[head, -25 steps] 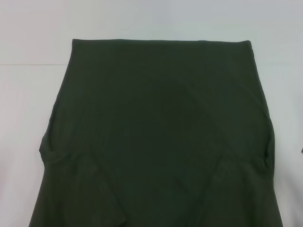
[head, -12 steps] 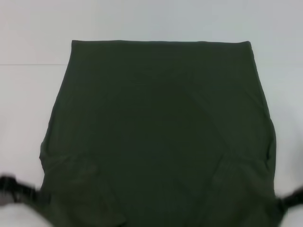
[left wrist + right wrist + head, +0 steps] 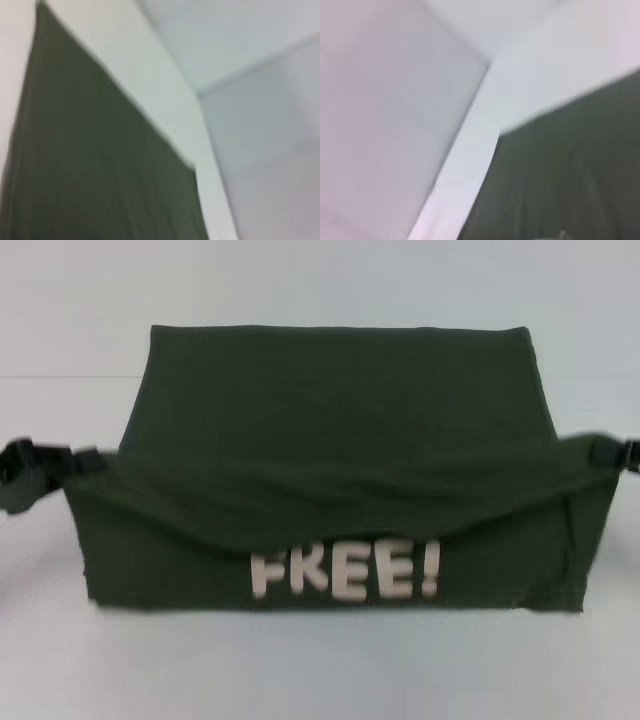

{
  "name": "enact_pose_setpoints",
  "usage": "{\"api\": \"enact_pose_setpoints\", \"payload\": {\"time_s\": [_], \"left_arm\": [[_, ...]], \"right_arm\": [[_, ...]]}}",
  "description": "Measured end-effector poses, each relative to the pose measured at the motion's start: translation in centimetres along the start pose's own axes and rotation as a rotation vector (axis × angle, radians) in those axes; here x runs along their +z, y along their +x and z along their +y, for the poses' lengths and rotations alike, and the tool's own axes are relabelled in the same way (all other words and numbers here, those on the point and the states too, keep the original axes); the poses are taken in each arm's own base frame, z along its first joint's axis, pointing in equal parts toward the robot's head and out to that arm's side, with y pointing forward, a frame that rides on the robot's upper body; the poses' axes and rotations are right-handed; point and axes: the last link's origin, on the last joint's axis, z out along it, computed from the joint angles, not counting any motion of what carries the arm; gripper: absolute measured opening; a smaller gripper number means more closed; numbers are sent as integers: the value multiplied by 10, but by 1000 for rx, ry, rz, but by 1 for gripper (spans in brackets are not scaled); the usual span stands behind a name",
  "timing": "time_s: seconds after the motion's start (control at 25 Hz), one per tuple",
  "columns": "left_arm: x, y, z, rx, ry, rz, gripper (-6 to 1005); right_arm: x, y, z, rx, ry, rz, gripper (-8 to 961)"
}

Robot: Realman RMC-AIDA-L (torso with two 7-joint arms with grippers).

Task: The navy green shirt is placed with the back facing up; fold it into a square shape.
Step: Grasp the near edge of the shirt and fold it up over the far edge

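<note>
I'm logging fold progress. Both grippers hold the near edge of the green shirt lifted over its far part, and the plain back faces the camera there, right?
Not quite. The lifted near part of the navy green shirt shows its front, with cream "FREE!" lettering, not the plain back; the head view shows this. The left gripper and right gripper do hold its two ends up.

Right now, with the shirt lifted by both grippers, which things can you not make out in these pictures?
- Left gripper, head view: blurred at the shirt corner; fingers unreadable.
- Right gripper, head view: cut by the picture's edge.
- Table under the raised cloth: hidden by the hanging front with the lettering.
- Sleeves and collar: folded out of sight.
- Both wrist views: only blurred cloth and pale surfaces, no fingers.
</note>
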Motion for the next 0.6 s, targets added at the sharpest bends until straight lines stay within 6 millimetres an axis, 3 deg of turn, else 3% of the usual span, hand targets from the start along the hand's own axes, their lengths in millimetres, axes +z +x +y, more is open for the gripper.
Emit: {"api": "enact_pose_setpoints", "payload": {"time_s": [0.2, 0.4, 0.6], "left_arm": [[18, 0, -7, 26, -6, 160, 44], [37, 2, -6, 96, 4, 245, 44], [55, 10, -2, 183, 33, 311, 45]], "right_arm": [[20, 8, -18, 19, 63, -175, 176], [47, 12, -27, -10, 158, -221, 185], [63, 4, -31, -61, 234, -253, 194]]}}
